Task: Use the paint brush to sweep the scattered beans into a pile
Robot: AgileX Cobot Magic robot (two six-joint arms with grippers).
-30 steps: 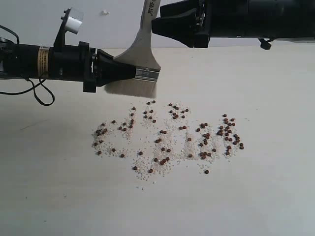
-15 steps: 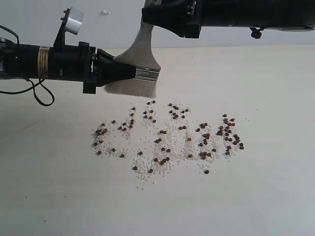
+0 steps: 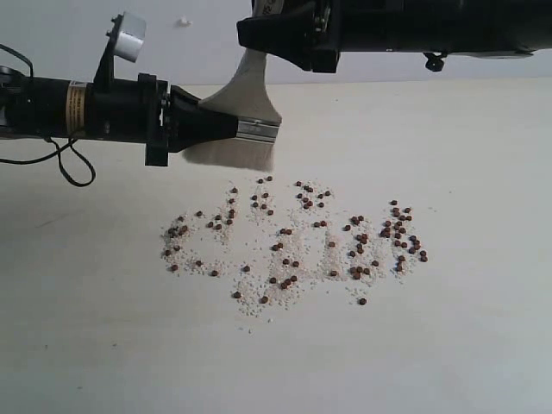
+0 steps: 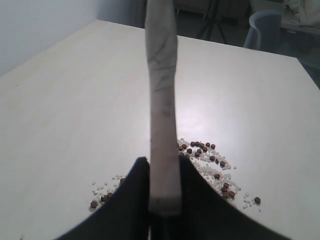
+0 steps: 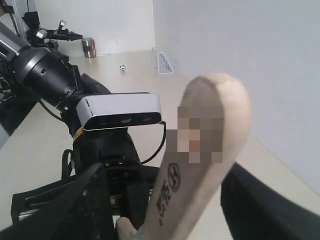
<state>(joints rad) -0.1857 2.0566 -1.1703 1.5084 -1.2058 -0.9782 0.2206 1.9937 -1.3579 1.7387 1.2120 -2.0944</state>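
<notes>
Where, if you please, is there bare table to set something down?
The table is bare on the camera side of the beans and at both flanks; crowded beyond them, where the left tool holds the paint brush.

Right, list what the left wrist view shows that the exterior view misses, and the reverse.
Left wrist only: a chair behind the table. Exterior only: the bristles and silver ferrule of the paint brush, the right arm at the handle's top, and the whole spread of beans. Both: the brush handle clamped in the left jaws, some beans, the table.

The paint brush [image 5: 220,115] rises inside the wide-open right pincer [image 5: 172,205].
</notes>
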